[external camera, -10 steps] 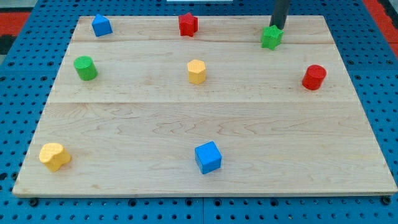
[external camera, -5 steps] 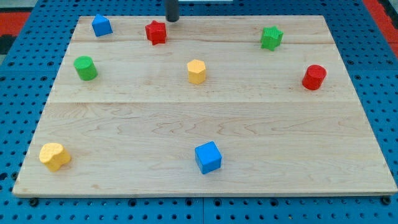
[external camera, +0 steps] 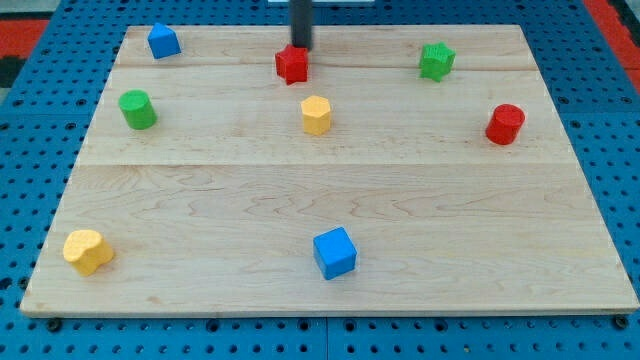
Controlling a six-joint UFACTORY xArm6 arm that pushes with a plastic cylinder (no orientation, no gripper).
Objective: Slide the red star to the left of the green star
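My rod (external camera: 301, 22) is cut off by the view's top edge, so only its lower stretch shows. My tip (external camera: 300, 47) meets the far side of the red star (external camera: 292, 64); whether they touch I cannot tell. The blue pegboard (external camera: 40, 40) around the wooden board (external camera: 330, 190) runs past every edge.

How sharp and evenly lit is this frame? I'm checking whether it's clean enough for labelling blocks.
Camera view: lighting is even and soft, with only faint short shadows under blocks such as the blue cube. No glare on the wooden board. The red star and green star are crisp. My tip, right at the red star's top edge, looks slightly soft. The board shows as a trapezoid from perspective.
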